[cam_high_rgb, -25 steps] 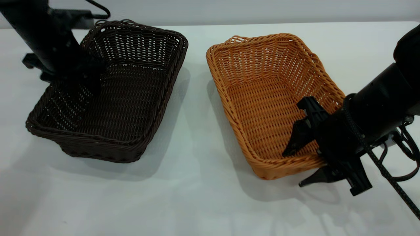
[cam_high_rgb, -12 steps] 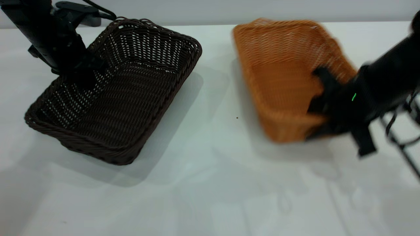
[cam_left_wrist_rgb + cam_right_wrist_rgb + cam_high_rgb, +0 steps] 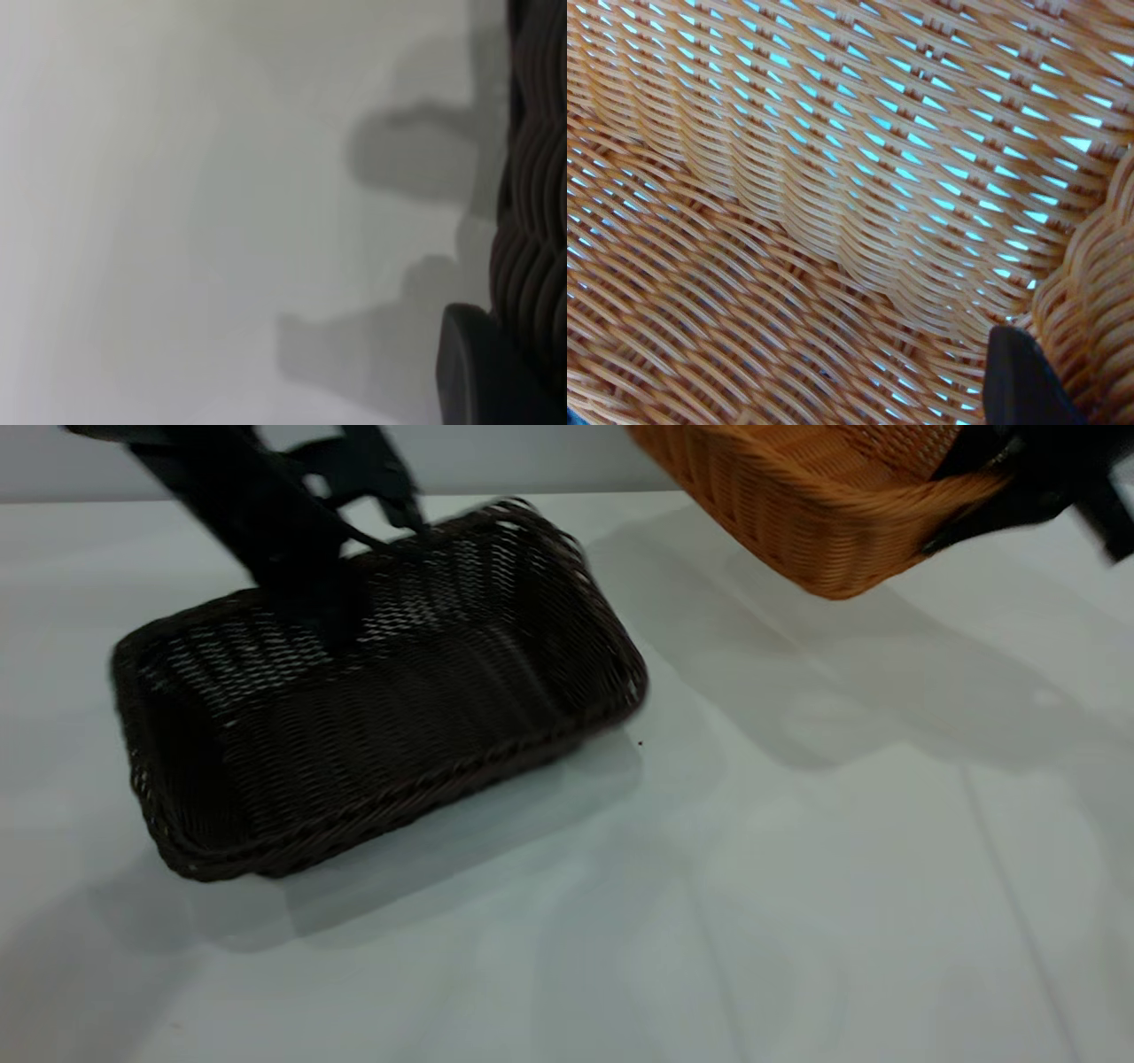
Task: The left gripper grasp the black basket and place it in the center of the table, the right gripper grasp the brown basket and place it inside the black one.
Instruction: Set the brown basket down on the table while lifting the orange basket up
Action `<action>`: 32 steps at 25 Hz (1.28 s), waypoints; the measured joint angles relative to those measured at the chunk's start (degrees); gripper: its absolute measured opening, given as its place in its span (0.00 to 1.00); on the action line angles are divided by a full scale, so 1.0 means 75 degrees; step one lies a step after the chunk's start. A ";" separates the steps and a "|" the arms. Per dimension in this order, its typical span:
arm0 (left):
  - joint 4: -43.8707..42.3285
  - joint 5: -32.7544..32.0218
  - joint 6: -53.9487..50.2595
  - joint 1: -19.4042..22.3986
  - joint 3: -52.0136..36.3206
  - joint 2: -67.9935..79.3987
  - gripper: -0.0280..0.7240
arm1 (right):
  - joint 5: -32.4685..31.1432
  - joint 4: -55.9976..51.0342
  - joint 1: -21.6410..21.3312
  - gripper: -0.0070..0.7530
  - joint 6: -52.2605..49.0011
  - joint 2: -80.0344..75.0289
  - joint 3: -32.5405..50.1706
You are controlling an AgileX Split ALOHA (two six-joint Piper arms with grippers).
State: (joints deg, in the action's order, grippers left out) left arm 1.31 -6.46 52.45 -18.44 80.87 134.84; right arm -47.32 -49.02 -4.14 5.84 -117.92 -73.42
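The black basket (image 3: 381, 717) rests on the white table (image 3: 797, 850), left of centre, its long side turned toward the camera. My left gripper (image 3: 328, 607) is shut on its far rim; the left wrist view shows one finger (image 3: 478, 372) against the dark weave (image 3: 536, 204). The brown basket (image 3: 815, 505) hangs in the air at the upper right, tilted, well above the table. My right gripper (image 3: 983, 509) is shut on its rim; the right wrist view shows a finger (image 3: 1019, 381) against the orange weave (image 3: 833, 204).
A tiny dark speck (image 3: 640, 742) lies on the table beside the black basket. The table stretches pale and flat toward the front and right. A grey wall (image 3: 532, 456) runs behind the table's far edge.
The brown basket has been lifted off the table, up and to the right. The black basket has been dragged and turned toward the table's centre by the left gripper.
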 joint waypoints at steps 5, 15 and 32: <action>-0.0065 -0.0119 0.1583 -0.0786 0.1047 0.0635 0.15 | -0.1382 0.1533 -0.0026 0.20 -0.0323 0.0000 -0.1398; -0.0074 0.0216 0.2685 -0.1621 0.1719 0.1166 0.15 | -0.1792 0.1647 -0.0299 0.20 -0.0505 -0.0014 -0.2816; -0.0313 0.1025 0.1090 -0.1714 0.1712 0.1183 0.58 | -0.2056 0.1659 -0.0499 0.20 -0.0369 -0.0014 -0.2882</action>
State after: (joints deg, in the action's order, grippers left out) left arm -1.03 1.23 60.63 -31.29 93.71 143.72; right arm -62.74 -36.58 -7.89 3.07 -118.03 -95.04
